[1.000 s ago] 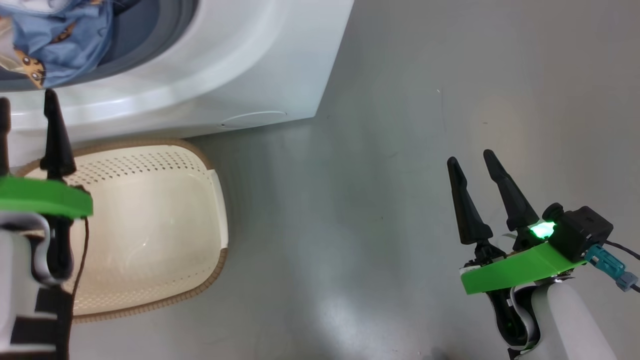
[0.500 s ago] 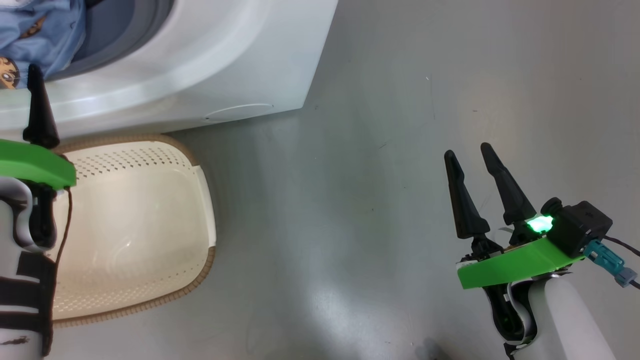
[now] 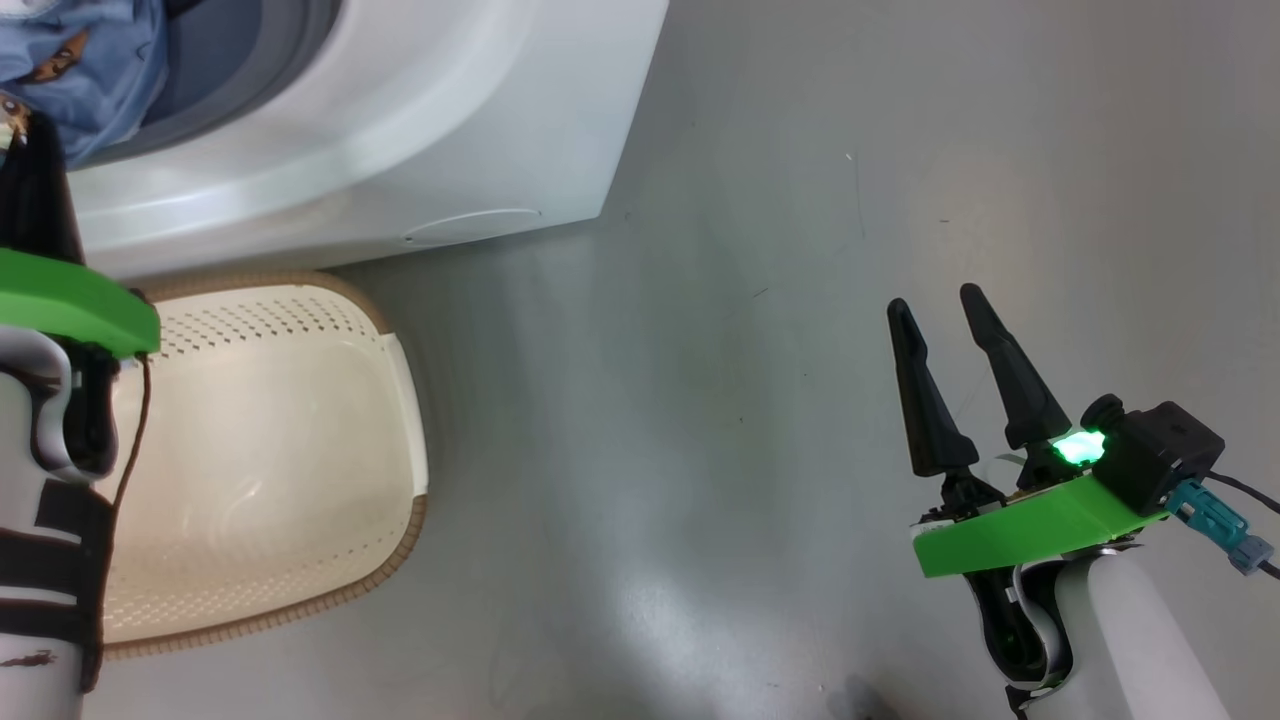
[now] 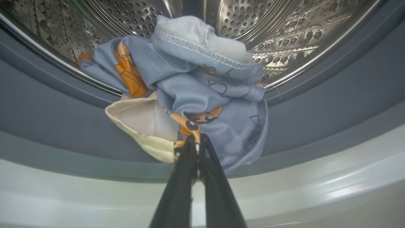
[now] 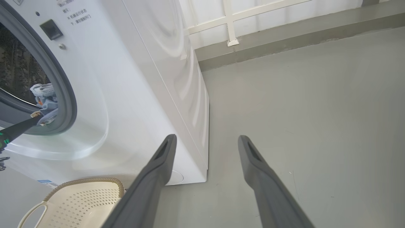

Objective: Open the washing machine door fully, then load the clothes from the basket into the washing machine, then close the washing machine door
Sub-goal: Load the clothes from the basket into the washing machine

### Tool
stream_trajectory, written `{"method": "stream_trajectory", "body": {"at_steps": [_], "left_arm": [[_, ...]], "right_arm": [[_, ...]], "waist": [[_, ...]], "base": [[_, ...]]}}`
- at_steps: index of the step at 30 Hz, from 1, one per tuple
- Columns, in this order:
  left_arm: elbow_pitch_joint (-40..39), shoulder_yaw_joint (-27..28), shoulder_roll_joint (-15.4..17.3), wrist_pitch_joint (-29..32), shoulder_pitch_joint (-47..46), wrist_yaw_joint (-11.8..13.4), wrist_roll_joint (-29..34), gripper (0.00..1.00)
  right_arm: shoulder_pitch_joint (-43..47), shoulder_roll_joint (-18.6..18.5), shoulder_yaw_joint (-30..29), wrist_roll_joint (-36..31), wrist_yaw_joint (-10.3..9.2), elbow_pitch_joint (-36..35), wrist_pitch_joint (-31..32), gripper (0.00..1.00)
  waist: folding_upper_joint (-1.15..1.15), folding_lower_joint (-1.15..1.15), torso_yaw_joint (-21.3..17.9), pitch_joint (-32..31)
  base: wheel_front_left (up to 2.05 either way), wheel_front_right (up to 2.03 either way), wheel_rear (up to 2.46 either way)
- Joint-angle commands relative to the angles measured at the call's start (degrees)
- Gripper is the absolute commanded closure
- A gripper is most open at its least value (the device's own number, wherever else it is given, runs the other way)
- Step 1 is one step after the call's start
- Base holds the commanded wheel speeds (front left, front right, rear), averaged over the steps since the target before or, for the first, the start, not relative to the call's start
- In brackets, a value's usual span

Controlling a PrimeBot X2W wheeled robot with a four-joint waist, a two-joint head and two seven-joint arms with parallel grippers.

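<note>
The left arm reaches up the left edge of the head view, forearm upright, toward the washing machine (image 3: 400,130) in the upper left. In the left wrist view, the left gripper (image 4: 196,139) comes up from the bottom centre. Its two dark fingers are pressed together and pinch the hanging lower edge of the clothes (image 4: 205,95). The clothes are a blue, orange and cream bundle in the middle of that view, at the mouth of the steel drum (image 4: 284,25), and they spill over the grey-blue seal (image 4: 47,110). The right gripper (image 3: 935,298) hangs at the lower right of the head view over the bare floor (image 3: 750,400), fingers spread and holding nothing. The basket (image 3: 300,320) sits at the lower left, just in front of the machine.

A second ago the left fingers stood apart; now they have closed. The right gripper has kept its pose. The head camera has shifted a little.
</note>
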Motion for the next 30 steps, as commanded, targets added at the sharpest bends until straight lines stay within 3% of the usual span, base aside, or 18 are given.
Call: {"method": "stream_trajectory", "body": {"at_steps": [1,11,24,30], "left_arm": [[-0.98,1.07,3.02,-0.3,-0.93,-0.09,-0.48,1.0],[2.27,-2.87,4.85,-0.3,-6.72,-0.09,-2.0,1.0],[16.62,-15.22,8.69,0.66,-21.59,-0.09,-5.31,1.0],[18.22,-15.47,10.86,-0.2,-28.4,-0.07,-5.76,1.0]], "right_arm": [[0.29,0.37,1.28,-0.29,0.09,-1.4,-0.27,0.0],[0.55,0.5,2.06,0.07,0.09,-1.28,-0.27,0.0],[0.28,0.67,3.66,0.63,0.09,-1.37,-0.27,0.0],[0.07,0.69,3.86,1.22,0.09,-1.9,-0.27,0.0]], "waist": [[0.0,0.0,-0.04,-0.04],[0.0,0.0,-0.95,-0.21],[0.0,0.0,-3.92,0.91],[0.0,0.0,-4.87,2.15]], "base": [[0.0,0.0,0.0],[0.0,0.0,0.0],[0.0,0.0,0.0],[0.0,0.0,0.0]]}}
